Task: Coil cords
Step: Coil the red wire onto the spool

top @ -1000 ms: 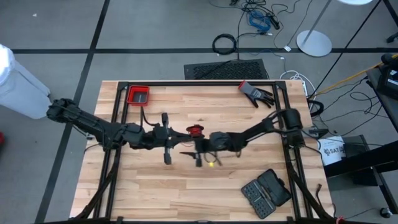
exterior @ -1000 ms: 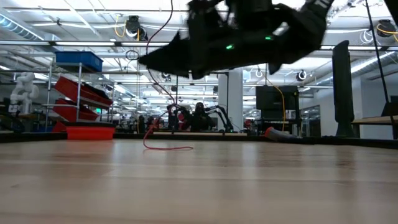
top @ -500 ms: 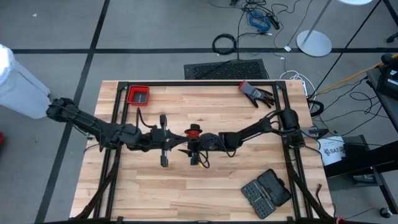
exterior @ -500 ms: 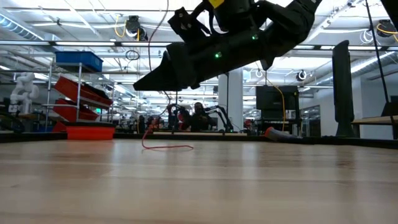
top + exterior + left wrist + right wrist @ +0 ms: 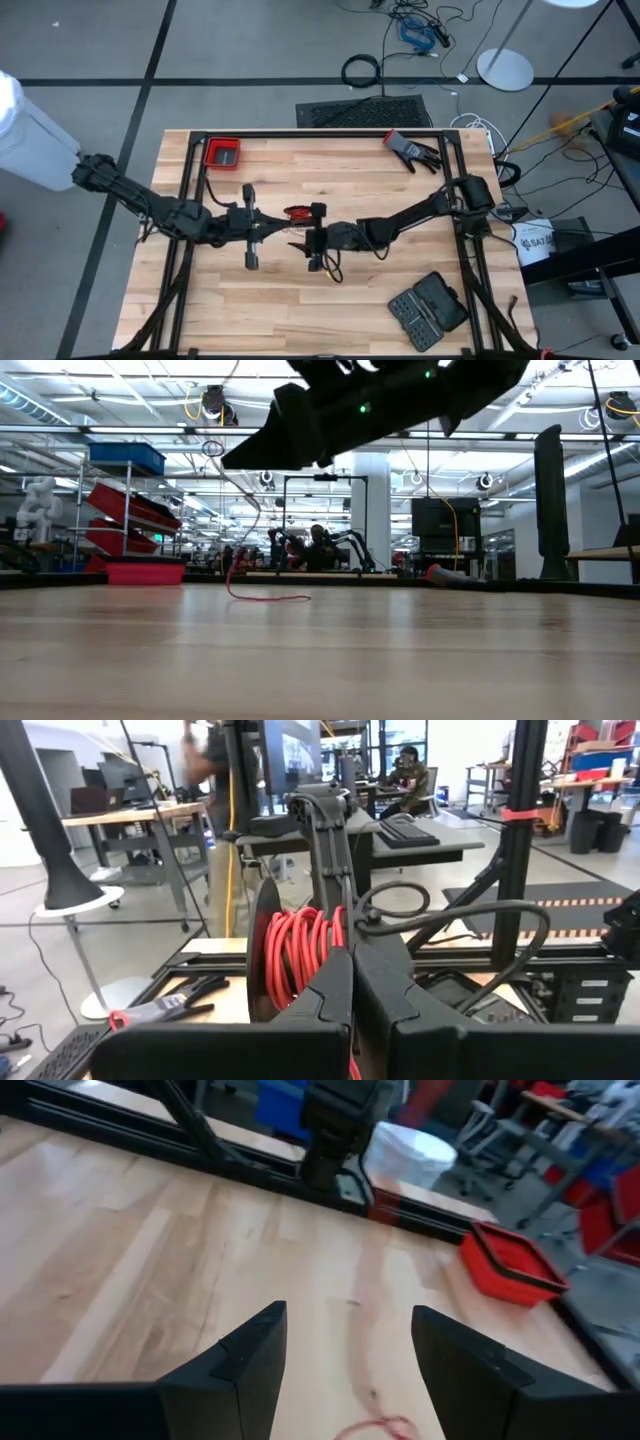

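The red cord point(image 5: 300, 955) is seen wound on a black spool point(image 5: 268, 960), held up above the middle of the table point(image 5: 380, 180) between the two arms. The left hand point(image 5: 352, 982) is pressed shut on the spool's edge, likely so the spool is kept steady while cord is wound on. The right hand point(image 5: 345, 1342) is half open, with nothing held, just beside the spool. A loose end of cord is left lying on the table. A small red tray point(image 5: 222, 153) is set near the far left corner; what is in it cannot be told.
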`<action>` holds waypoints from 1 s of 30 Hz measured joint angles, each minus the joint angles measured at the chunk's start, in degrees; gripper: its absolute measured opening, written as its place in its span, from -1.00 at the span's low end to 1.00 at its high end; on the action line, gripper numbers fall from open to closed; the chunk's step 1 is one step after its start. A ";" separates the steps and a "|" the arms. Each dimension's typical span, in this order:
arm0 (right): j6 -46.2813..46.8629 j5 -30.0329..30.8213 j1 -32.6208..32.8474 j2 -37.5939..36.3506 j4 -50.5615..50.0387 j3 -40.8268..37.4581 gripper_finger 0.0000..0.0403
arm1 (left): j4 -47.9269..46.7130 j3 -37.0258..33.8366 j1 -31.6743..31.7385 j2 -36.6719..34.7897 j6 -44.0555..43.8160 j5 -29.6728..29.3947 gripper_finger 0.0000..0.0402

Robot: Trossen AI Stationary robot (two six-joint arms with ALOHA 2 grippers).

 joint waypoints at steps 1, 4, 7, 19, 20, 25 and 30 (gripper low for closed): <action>-0.42 1.06 0.29 -0.30 -0.40 0.00 0.00 | 0.02 0.00 -0.13 -0.02 0.00 -0.01 -1.00; -0.73 1.88 0.44 -0.45 -0.45 0.00 0.00 | 0.04 0.00 -0.42 -0.02 0.03 -0.09 -1.00; -0.02 1.79 -0.02 -0.09 -0.64 0.02 0.00 | 0.06 0.00 -0.42 -0.02 0.04 -0.24 -1.00; 1.82 -3.77 -2.44 1.08 0.02 -0.02 -0.06 | 0.26 0.00 -0.42 -0.02 0.07 -0.27 -1.00; 2.03 -5.14 -2.66 1.28 0.11 -0.01 -0.08 | 0.26 0.00 -0.42 -0.02 0.07 -0.27 -1.00; 3.31 -7.30 -3.17 2.35 -0.18 -0.04 -0.22 | 0.26 0.00 -0.42 -0.02 0.07 -0.27 -1.00; 3.32 -7.25 -3.21 2.35 0.09 -0.02 -0.40 | 0.26 0.00 -0.42 -0.02 0.09 -0.27 -1.00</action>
